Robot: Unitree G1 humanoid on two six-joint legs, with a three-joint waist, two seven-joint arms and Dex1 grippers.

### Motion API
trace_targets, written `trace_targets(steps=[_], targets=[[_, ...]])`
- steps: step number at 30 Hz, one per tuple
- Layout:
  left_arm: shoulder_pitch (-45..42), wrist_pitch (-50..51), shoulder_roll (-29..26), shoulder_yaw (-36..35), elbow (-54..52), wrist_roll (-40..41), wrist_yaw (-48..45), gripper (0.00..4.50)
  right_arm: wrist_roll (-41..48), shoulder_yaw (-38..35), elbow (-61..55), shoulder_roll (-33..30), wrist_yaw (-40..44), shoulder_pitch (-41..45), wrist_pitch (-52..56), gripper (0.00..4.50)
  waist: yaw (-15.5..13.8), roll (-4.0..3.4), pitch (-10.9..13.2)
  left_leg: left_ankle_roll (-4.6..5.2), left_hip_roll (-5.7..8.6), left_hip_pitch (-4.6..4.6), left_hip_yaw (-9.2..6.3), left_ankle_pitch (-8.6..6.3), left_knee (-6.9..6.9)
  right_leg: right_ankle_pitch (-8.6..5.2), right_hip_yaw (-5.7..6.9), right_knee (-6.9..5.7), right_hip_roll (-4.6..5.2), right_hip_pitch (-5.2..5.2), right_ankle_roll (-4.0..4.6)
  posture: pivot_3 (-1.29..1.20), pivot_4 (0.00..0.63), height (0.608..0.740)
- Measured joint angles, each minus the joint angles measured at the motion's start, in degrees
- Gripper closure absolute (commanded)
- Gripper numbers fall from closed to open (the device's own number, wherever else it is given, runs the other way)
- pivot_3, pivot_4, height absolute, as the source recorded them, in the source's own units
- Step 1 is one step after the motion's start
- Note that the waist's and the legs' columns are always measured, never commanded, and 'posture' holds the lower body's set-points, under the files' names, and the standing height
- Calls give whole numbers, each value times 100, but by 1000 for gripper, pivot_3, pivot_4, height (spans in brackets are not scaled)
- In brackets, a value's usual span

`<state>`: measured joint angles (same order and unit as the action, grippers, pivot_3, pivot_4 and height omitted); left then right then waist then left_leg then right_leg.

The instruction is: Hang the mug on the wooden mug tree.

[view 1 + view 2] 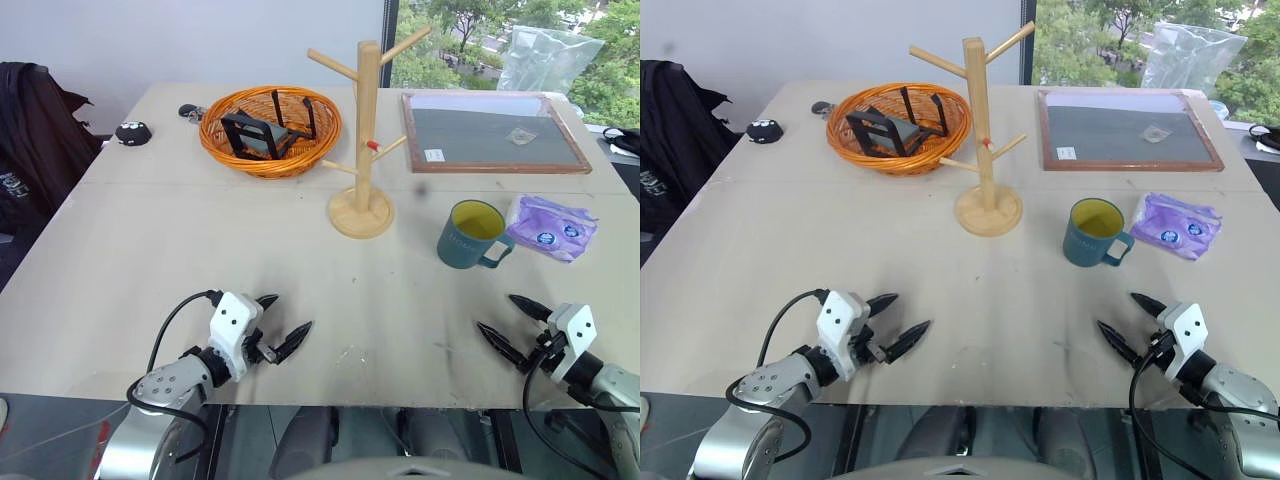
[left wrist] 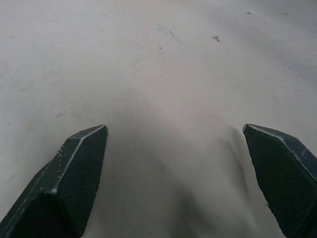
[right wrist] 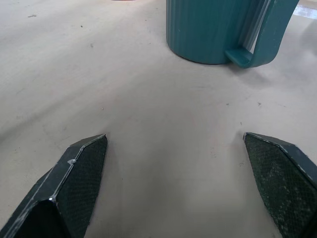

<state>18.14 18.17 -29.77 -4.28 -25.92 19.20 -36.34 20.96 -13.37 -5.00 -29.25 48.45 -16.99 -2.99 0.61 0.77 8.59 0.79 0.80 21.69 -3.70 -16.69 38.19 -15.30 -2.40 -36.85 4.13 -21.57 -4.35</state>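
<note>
The mug (image 1: 472, 235) stands upright on the counter (image 1: 200, 230), right of the wooden mug tree (image 1: 364, 140), handle toward the right end effector (image 1: 512, 327). Both it and the left end effector (image 1: 284, 322) are spread wide, empty. A clumsy approach could tip the mug, or later topple the tree (narrow disc base).

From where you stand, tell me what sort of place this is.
Probably an office or lab room set up for testing, upstairs by the look of it. A large pale table holds staged props such as the wooden mug tree, a window looks down on treetops, and a black jacket hangs beside the table.
</note>
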Motion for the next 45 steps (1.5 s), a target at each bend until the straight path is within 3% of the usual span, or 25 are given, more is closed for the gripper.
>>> trace_targets(steps=[25,29,37,45], targets=[[-268,-107,64,106,74,6,-135,0,16,-54,-446,34,-504,-206,200,79,0,0,0,0,0,0,0,0,0,0,0,0,0,0,0,0,150,740],[-1166,165,-5,485,17,138,-402,0,-29,-125,-1043,547,-1722,185,991,79,-22,-1,-1,-3,3,3,-10,2,5,1,8,-10,-2,-1,0,0,150,740],[-2726,843,-218,1093,-233,604,-1061,0,-515,2,-1654,1116,-3373,783,2202,79,8,-4,-3,-30,19,17,-2,17,0,0,2,-6,-6,-22,0,0,150,740],[-3284,1158,-306,1313,-233,889,-1455,0,-961,89,-1644,1560,-4190,1223,2519,79,25,-4,-2,-28,21,11,2,17,1,0,-3,-12,-9,-20,-1,0,150,740]])
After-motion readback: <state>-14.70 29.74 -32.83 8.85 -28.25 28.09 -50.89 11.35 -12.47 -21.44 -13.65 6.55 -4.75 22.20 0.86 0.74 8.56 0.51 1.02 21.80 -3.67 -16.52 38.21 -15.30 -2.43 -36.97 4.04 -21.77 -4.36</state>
